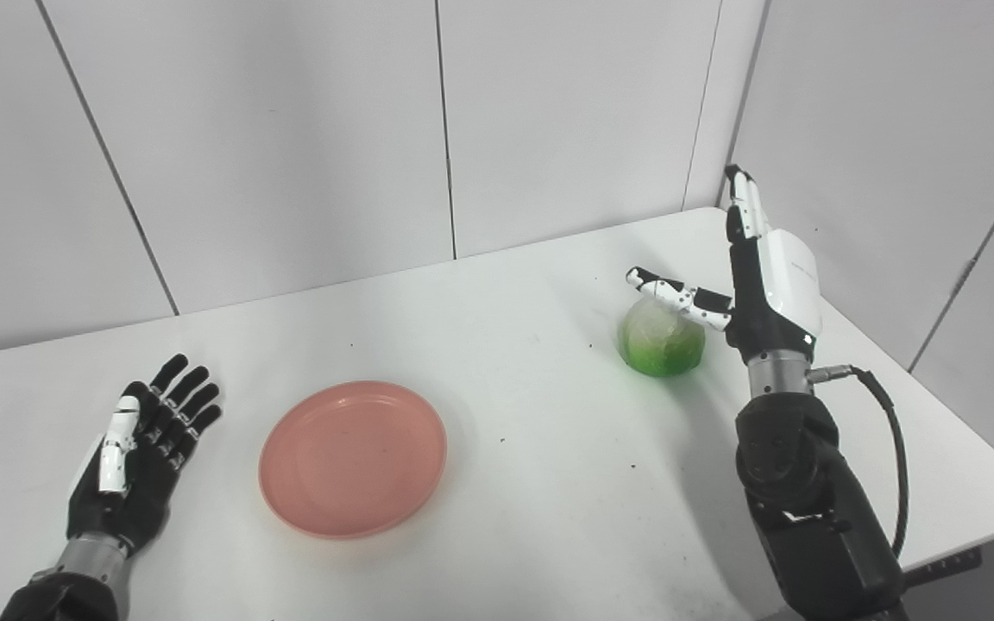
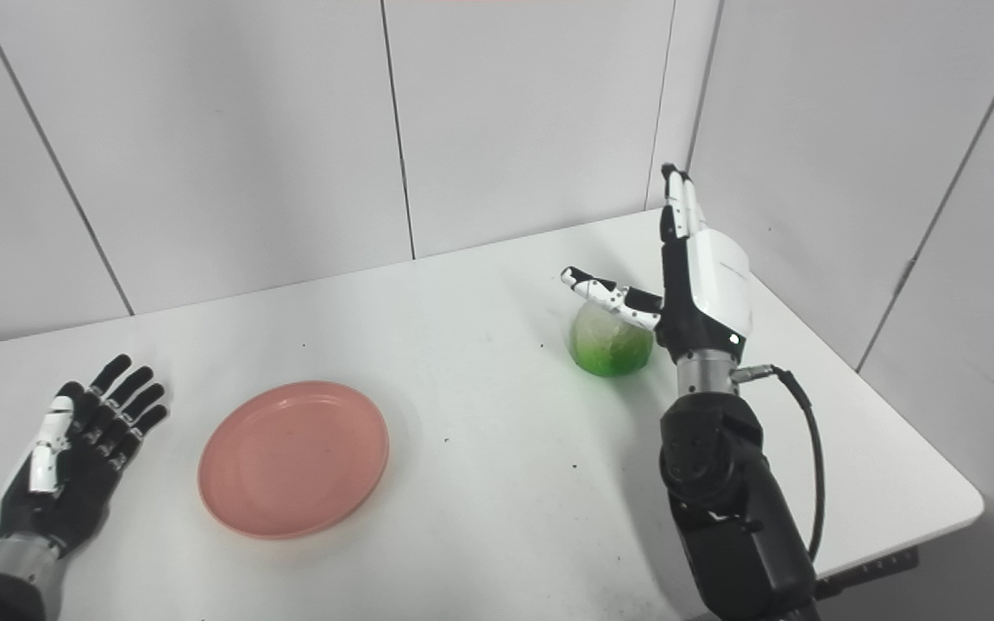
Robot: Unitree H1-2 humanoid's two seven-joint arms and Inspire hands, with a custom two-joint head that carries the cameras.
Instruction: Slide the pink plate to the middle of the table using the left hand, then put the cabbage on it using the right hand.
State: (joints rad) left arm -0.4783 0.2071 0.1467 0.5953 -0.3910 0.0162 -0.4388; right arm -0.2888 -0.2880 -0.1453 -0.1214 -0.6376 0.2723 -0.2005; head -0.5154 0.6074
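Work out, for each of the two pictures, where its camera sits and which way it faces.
Left eye view: on the robot's head, looking down at the white table; left hand and right hand rise from the bottom edge.
Right eye view: beside it, slightly rightward, same aim; the same hands and arms show.
Shared: the pink plate, the cabbage, both hands open.
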